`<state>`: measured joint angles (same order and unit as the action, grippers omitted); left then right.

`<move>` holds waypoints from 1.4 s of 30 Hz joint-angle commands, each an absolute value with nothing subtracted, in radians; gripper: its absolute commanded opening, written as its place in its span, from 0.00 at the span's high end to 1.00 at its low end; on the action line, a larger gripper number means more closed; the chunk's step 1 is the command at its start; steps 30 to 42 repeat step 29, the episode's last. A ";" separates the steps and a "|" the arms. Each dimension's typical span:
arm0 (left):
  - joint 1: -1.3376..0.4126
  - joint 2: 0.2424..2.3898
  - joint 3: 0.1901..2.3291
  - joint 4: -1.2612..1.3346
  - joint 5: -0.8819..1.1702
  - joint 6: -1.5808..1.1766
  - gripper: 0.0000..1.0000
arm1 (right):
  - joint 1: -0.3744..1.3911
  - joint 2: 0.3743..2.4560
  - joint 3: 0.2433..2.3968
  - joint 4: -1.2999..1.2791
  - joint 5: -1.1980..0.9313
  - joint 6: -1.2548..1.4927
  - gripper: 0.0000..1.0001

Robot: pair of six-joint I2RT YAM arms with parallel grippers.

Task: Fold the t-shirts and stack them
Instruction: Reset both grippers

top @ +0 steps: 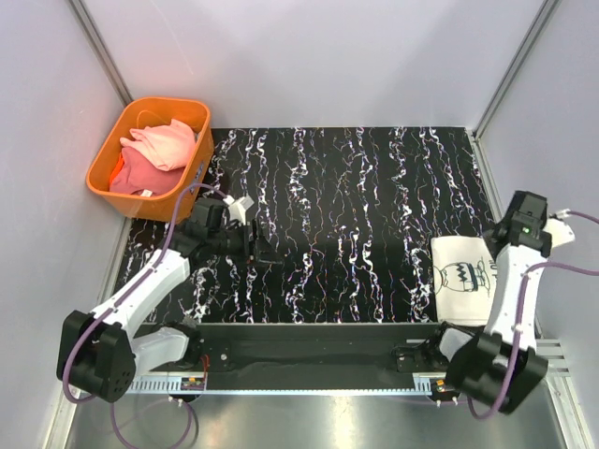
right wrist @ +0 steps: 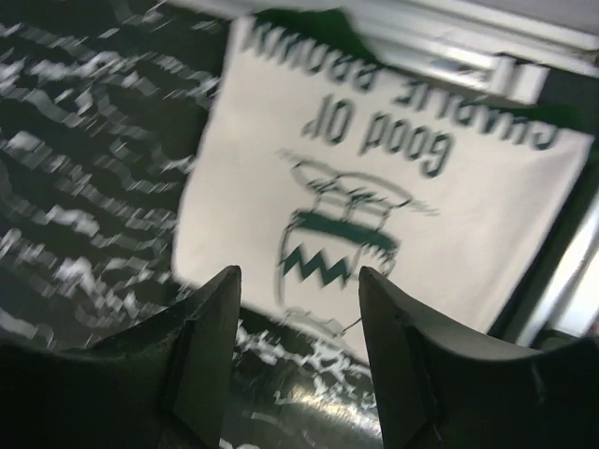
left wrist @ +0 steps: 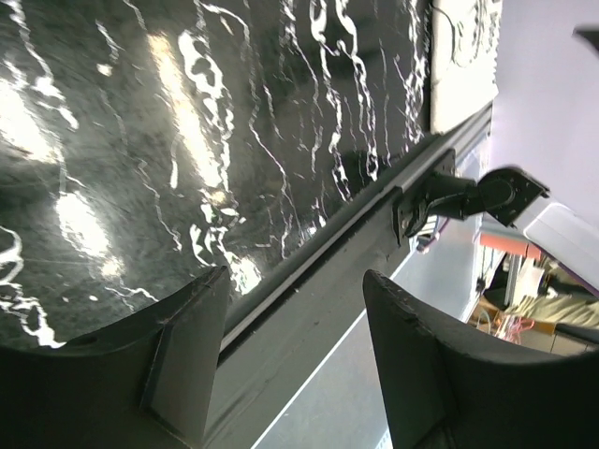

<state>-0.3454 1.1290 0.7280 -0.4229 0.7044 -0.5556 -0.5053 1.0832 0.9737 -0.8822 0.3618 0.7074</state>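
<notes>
Cream t-shirt (top: 460,276) folded into a flat rectangle. Lying at the right end of the black marbled mat (top: 356,206), close to the front rail (top: 309,332). Print side up, with cartoon figure and lettering legible in the right wrist view. Dark green showing at the fold nearest the rail.

Pink and coral t-shirts (top: 154,154) heaped loose in an orange basket (top: 140,208) at the far left corner, well apart from the folded one.

Right gripper (right wrist: 299,281) above the cream t-shirt, fingers spread, nothing between them. Right wrist picture motion-blurred.

Left gripper (top: 270,257) over bare mat left of centre, fingers likewise spread and empty.
</notes>
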 commanded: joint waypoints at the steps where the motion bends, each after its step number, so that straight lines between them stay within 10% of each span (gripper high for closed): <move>1: -0.362 1.069 0.691 -0.380 0.729 -0.568 0.36 | -0.384 0.985 0.974 -0.951 0.231 0.758 0.40; 14: -0.365 0.674 0.410 -0.289 0.670 -0.853 0.27 | -0.006 0.775 0.600 -0.677 -0.592 0.719 0.36; 17: -0.365 0.502 0.295 -0.247 0.647 -0.946 0.24 | 0.050 0.810 0.559 -0.556 -0.663 0.701 0.01; 27: -0.367 0.066 0.038 -0.189 0.652 -1.203 0.21 | 0.061 0.740 0.508 -0.485 -0.773 0.695 0.00; 42: -0.365 0.043 0.025 -0.176 0.653 -1.235 0.21 | 0.061 0.694 0.480 -0.456 -0.842 0.709 0.00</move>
